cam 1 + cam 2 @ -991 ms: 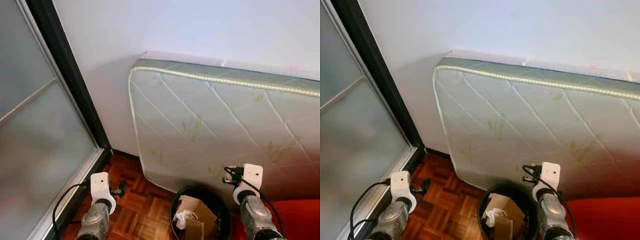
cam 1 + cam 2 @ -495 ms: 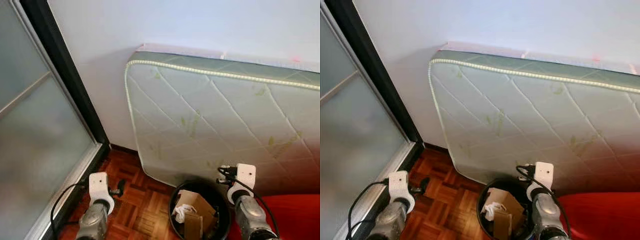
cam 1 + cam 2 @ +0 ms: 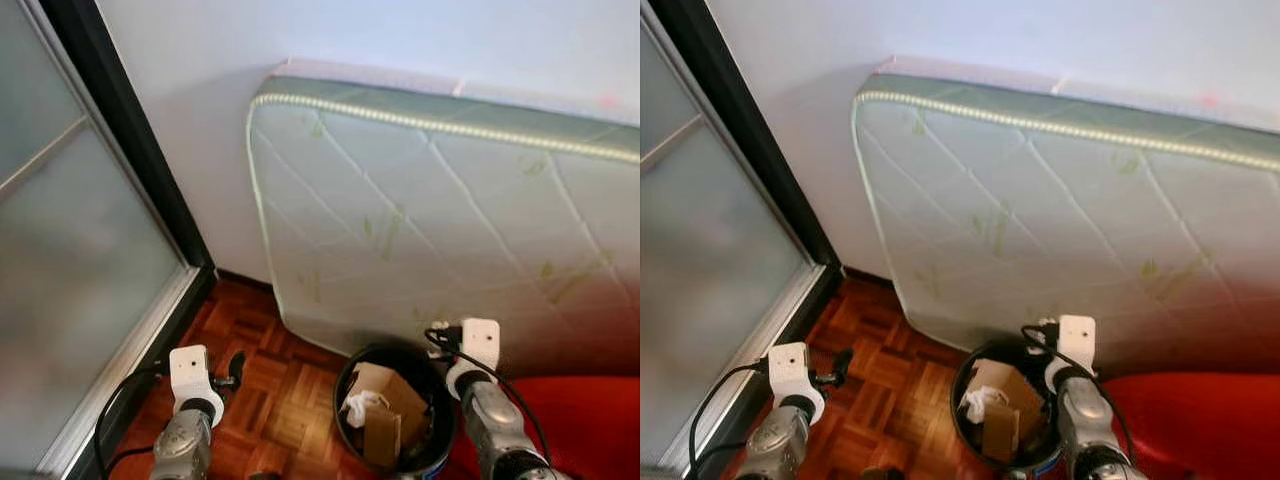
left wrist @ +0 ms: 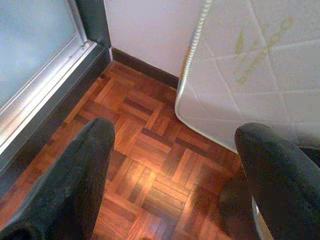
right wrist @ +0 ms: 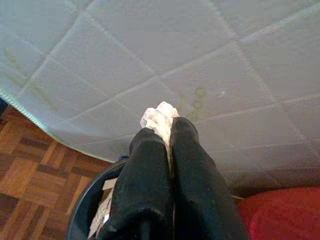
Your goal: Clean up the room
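Probably a bedroom: propped mattress (image 3: 440,220), parquet (image 4: 150,165)

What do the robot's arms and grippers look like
Both arms are silver metal cylinders, each topped by a white boxy wrist mount with black cables looping off it. The left gripper and the right gripper each have two long, rounded matte black fingers.

Two silver ribbed forearms, L (image 3: 182,450) & R (image 3: 497,435). White boxy wrist camera mounts (image 3: 480,340), looping black cables (image 3: 112,425). Long matte-black rounded fingers (image 5: 147,185).
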Robot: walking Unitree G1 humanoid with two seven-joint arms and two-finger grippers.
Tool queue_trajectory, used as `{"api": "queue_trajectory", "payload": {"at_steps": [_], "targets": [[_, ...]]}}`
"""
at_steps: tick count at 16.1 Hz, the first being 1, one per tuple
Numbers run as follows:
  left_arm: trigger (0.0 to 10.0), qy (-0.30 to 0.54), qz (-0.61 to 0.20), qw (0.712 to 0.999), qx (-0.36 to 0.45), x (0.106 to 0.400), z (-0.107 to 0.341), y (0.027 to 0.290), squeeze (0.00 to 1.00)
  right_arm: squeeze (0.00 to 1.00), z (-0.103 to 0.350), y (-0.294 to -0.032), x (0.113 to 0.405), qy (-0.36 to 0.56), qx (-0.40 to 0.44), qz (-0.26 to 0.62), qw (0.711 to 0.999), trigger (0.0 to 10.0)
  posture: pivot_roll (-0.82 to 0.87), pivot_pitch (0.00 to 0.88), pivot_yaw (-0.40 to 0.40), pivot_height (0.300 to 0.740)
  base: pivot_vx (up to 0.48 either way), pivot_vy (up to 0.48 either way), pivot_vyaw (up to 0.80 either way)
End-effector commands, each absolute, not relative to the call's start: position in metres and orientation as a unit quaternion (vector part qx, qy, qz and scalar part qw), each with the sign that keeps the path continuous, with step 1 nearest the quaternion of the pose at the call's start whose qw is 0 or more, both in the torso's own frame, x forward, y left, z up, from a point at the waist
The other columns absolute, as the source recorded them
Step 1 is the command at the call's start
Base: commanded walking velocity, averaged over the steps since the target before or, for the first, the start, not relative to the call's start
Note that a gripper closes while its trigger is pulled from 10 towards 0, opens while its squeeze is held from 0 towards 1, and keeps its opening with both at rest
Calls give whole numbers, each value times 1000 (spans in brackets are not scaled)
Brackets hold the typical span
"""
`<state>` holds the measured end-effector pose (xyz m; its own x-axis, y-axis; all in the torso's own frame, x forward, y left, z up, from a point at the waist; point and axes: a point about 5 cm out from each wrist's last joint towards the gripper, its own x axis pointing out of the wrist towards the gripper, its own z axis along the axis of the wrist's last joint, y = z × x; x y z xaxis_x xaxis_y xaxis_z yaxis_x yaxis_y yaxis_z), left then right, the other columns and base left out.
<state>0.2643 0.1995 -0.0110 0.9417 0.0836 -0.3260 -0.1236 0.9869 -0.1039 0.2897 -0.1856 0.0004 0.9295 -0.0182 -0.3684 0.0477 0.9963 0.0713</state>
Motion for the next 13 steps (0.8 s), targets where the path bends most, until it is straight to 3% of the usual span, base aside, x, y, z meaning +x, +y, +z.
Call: {"api": "queue_trajectory", "payload": {"at_steps": [1,13], "targets": [[10000,171,53,982,-59,258,-16,202,0,0,-3,-182,287,194,46,-18,980,10000,44,199,16,650,0,0,0],[10000,139,22,989,-53,269,-3,196,0,0,-7,-176,285,209,43,-16,977,10000,45,238,34,646,0,0,0]]}}
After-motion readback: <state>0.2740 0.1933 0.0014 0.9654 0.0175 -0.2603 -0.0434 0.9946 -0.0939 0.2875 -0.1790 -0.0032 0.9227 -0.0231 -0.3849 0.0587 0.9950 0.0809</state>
